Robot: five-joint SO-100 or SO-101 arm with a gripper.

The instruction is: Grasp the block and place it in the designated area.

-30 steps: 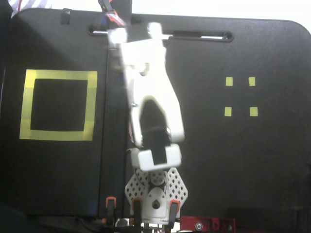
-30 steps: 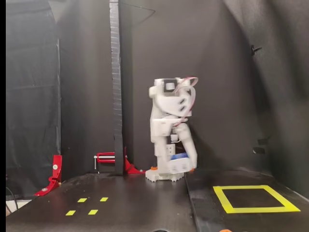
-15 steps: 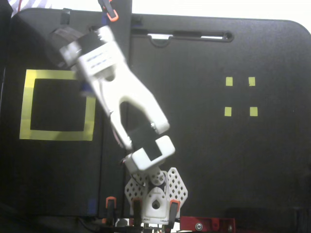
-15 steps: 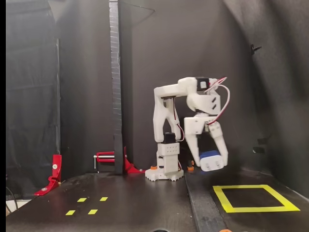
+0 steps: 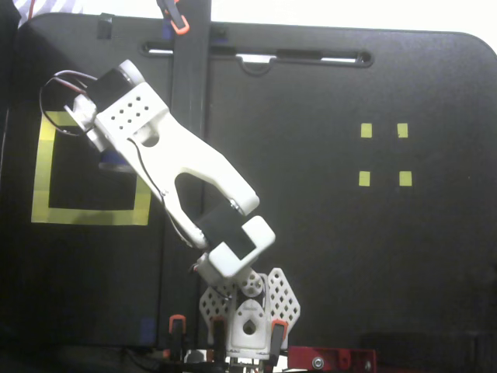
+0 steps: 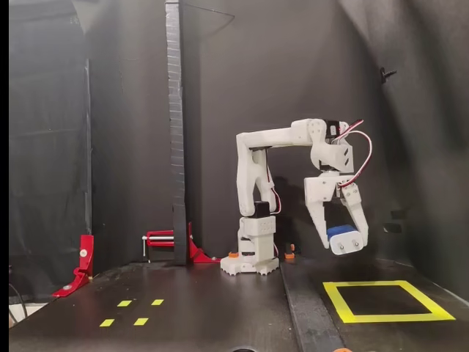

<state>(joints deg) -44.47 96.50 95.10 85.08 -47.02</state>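
Since half a second ago, my arm has swung further out over the yellow square, and the wrist now sits at about the same height but more extended.

Item: gripper (image 6: pixel 345 243). In a fixed view from the front, it hangs pointing down, its fingers clamped on the block (image 6: pixel 338 230), which sits between them near the tips. I see the blue body and its white end face; the two prongs are discernible.

Item: block, seen from above. Only a sliver of blue (image 5: pixel 116 162) shows under the wrist; the fingers themselves are hidden beneath the arm.

Item: yellow square (image 6: pixel 386 301). In the front view it lies on the table below the gripper and nearer the camera, well clear of the block, which is held in the air. From above, the arm covers the square's upper right corner (image 5: pixel 85 214).

Item: four small yellow tape squares (image 5: pixel 384 154), far from the gripper on the opposite side of the table.
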